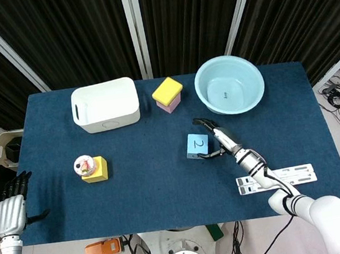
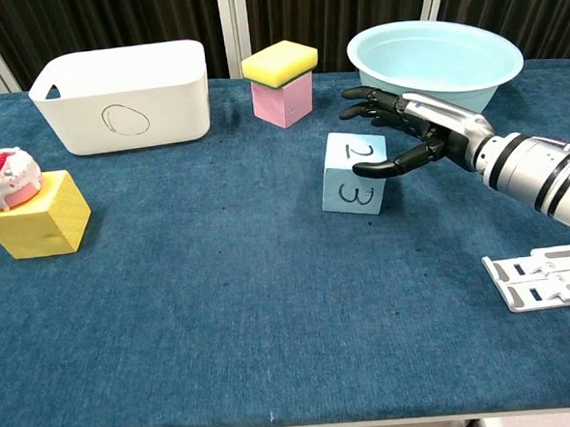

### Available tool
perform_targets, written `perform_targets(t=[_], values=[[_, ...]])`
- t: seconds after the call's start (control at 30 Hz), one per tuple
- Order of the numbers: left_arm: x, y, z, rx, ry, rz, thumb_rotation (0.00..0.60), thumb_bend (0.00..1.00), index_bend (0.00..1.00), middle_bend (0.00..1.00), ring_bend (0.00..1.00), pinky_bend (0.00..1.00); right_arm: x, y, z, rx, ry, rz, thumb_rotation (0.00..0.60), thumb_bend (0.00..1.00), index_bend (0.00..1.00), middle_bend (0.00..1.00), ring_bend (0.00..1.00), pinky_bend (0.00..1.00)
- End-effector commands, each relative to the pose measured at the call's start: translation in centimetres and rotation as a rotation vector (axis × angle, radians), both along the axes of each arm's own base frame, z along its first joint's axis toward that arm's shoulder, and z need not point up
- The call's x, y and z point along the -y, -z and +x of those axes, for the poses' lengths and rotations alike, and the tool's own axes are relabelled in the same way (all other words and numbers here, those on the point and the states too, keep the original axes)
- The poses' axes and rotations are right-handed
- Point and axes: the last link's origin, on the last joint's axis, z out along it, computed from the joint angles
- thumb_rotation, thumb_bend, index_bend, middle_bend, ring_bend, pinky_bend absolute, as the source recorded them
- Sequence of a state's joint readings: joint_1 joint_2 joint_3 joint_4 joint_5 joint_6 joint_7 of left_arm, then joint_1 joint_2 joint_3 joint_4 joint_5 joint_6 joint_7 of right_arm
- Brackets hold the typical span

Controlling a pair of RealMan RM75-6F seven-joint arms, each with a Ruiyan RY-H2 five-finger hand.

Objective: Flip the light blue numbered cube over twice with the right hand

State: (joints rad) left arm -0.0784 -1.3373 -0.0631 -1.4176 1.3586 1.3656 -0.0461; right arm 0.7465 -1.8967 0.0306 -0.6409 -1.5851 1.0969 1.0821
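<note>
The light blue numbered cube lies flat on the blue table, its 2 facing up and its 3 facing the chest camera. My right hand is just right of it with fingers spread apart. The thumb tip touches or nearly touches the cube's right top edge; nothing is gripped. My left hand hangs off the table's left front corner with fingers apart, holding nothing, seen in the head view only.
A white bin stands at the back left. A yellow sponge on a pink block and a light blue basin stand behind the cube. A yellow block with a toy cake sits left. A white strip lies front right.
</note>
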Motion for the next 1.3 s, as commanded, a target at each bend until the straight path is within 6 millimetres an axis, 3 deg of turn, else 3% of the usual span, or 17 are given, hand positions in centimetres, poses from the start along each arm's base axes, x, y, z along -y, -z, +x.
perform_targets(t=[0.03, 0.33, 0.5, 0.77, 1.07, 1.3], values=[[-0.1, 0.0, 0.0, 0.000, 0.002, 0.000, 0.600, 0.00, 0.01, 0.00, 0.00, 0.00, -0.3, -1.0, -0.1, -0.017, -0.024, -0.021, 0.508, 0.32, 0.00, 0.16, 0.00, 0.00], [-0.4, -0.1, 0.2, 0.000, 0.013, 0.002, 0.600, 0.00, 0.01, 0.00, 0.00, 0.00, -2.2, -5.2, 0.5, -0.146, -0.090, -0.083, 0.512, 0.31, 0.00, 0.16, 0.00, 0.00], [-0.4, -0.4, 0.2, -0.001, 0.017, 0.007, 0.600, 0.00, 0.01, 0.00, 0.00, 0.00, -3.8, -8.5, 0.6, -0.201, -0.093, -0.149, 0.512, 0.31, 0.00, 0.16, 0.00, 0.00], [-0.4, -0.6, 0.4, 0.004, 0.030, 0.025, 0.600, 0.00, 0.01, 0.00, 0.00, 0.00, -8.3, -15.4, -2.1, -0.395, -0.024, -0.382, 0.514, 0.31, 0.00, 0.16, 0.00, 0.00], [-0.4, -0.6, 1.1, 0.009, 0.063, 0.052, 0.600, 0.00, 0.01, 0.00, 0.00, 0.00, -13.8, -19.0, -5.6, -0.496, 0.101, -0.459, 0.512, 0.31, 0.00, 0.10, 0.00, 0.00], [-0.3, -0.7, 1.1, 0.012, 0.066, 0.066, 0.600, 0.00, 0.01, 0.00, 0.00, 0.00, -16.5, -19.9, -7.2, -0.504, 0.162, -0.473, 0.512, 0.31, 0.00, 0.09, 0.00, 0.00]])
